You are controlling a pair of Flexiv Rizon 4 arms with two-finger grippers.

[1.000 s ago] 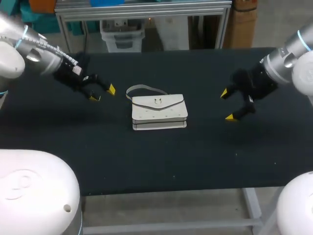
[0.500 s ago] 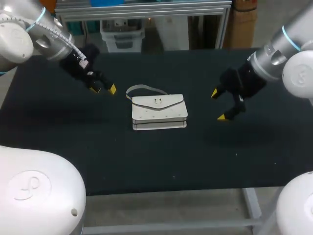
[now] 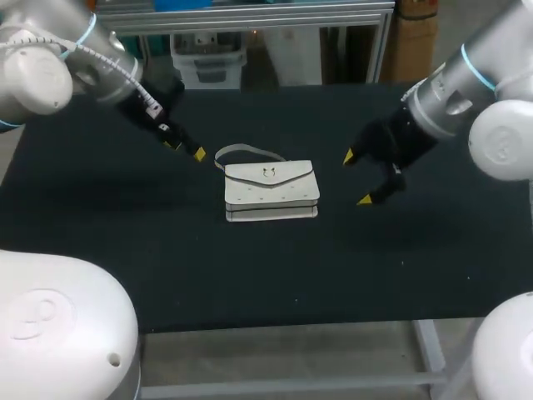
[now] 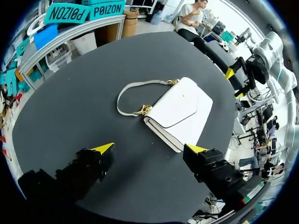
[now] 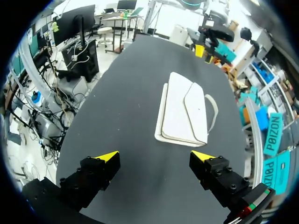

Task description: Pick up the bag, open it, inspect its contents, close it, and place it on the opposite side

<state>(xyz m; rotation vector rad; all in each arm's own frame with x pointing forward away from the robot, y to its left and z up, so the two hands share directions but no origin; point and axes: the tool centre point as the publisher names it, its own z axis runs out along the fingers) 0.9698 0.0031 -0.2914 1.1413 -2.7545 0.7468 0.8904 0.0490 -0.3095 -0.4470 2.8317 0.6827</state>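
Head view: a white bag [image 3: 271,190] lies on a dark table [image 3: 250,275], with the left claw [image 3: 185,150] and the right claw [image 3: 356,177] on either side of it.
Bag: flat on the table, about midway between the left and right edges; its flap is closed and faces up, with a small ring clasp at the flap's point.
Strap [image 3: 241,152]: a pale loop lying on the table off the bag's far side, bending toward the table's left edge; gold fittings join it to the bag.
Left claw: released, fingers spread, nothing between them; it hovers near the left end of the strap, on the side of the table's far left corner, apart from strap and bag.
Right claw: released, fingers wide, nothing held; it hovers near the bag's right end, on the side of the table's right edge, not touching the bag.
Left wrist view: bag and strap lie ahead of the spread fingers, the strap nearer the far edge; the right claw shows beyond the bag.
Right wrist view: the bag lies ahead of the fingers, flap up, strap curving out on its far-edge side; the left claw shows beyond it.
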